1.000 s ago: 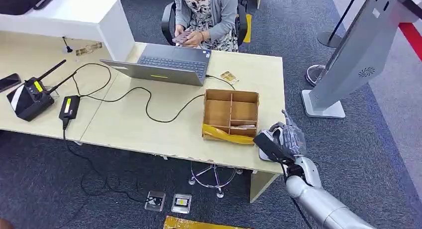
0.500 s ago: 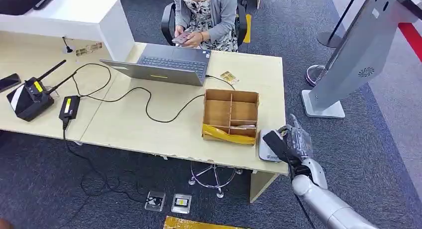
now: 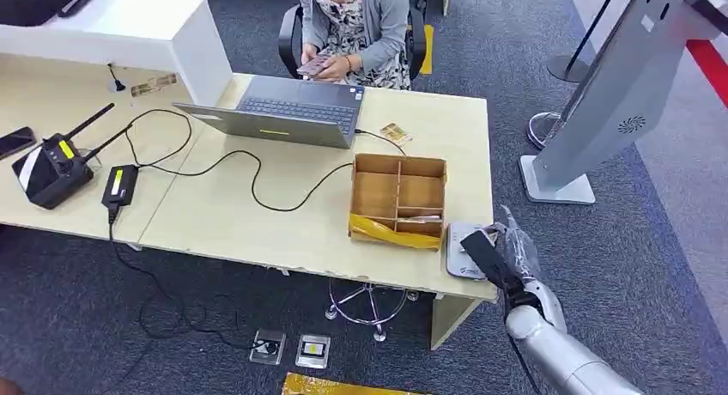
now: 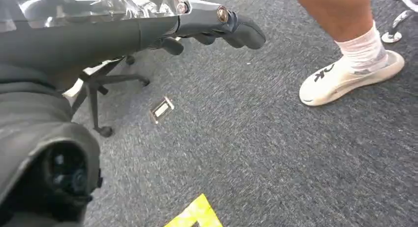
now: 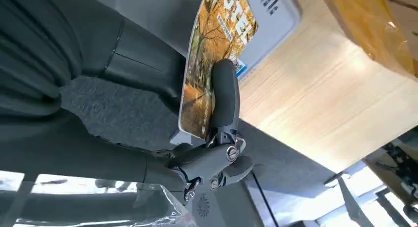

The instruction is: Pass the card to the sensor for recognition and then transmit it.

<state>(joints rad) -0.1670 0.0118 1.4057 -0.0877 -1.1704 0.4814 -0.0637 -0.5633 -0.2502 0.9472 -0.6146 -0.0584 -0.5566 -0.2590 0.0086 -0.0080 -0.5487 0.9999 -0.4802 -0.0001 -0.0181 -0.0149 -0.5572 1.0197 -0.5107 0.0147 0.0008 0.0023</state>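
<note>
The autumn-print card (image 5: 207, 74) is pinched by the right hand (image 3: 502, 253) at the desk's (image 3: 257, 215) four o'clock corner, beside the grey sensor pad (image 3: 462, 249), presumably for reading. The left hand (image 4: 217, 24) hangs open, holding nothing.

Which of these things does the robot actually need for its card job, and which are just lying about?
Part of the job:
- card, held in the right robot hand
- grey sensor pad at the desk's corner

Just lying about:
- laptop
- wooden divided box
- black radio unit with antennas
- black cable
- phone
- kiosk stand
</note>
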